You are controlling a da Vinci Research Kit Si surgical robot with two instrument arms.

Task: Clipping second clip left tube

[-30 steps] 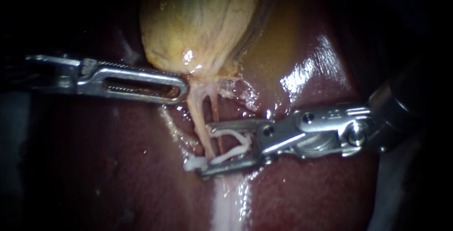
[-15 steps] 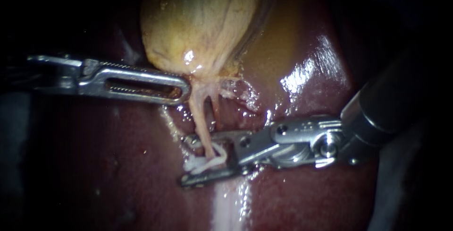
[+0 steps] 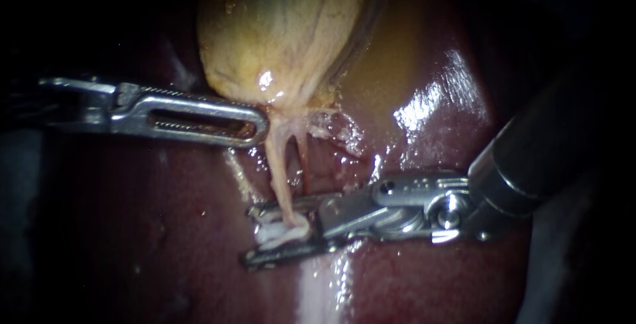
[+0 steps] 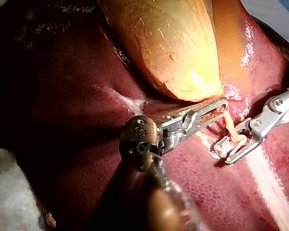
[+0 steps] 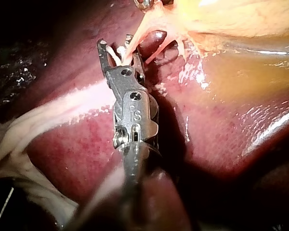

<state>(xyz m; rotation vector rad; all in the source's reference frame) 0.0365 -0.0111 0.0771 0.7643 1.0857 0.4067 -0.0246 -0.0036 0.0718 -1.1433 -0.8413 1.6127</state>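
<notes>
Now: white clip (image 3: 283, 234) sits round left tube (image 3: 277, 171), low on it, well below gallbladder (image 3: 278, 32) neck. R instrument (image 3: 255, 236): tool still open, both jaws holding unclosed clip. L instrument (image 3: 255, 125) tip at gallbladder neck; its hold can't be told. Liver (image 3: 430, 277) beneath.

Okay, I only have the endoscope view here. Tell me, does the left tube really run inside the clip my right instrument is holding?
Observer: Yes. In the left wrist view the left tube runs from under the gallbladder into the clip, between its two legs.
Operator: Is the other tube caught too?
Observer: It seems not. In the right wrist view the reddish tube passes beside the right instrument, outside the clip.
</notes>
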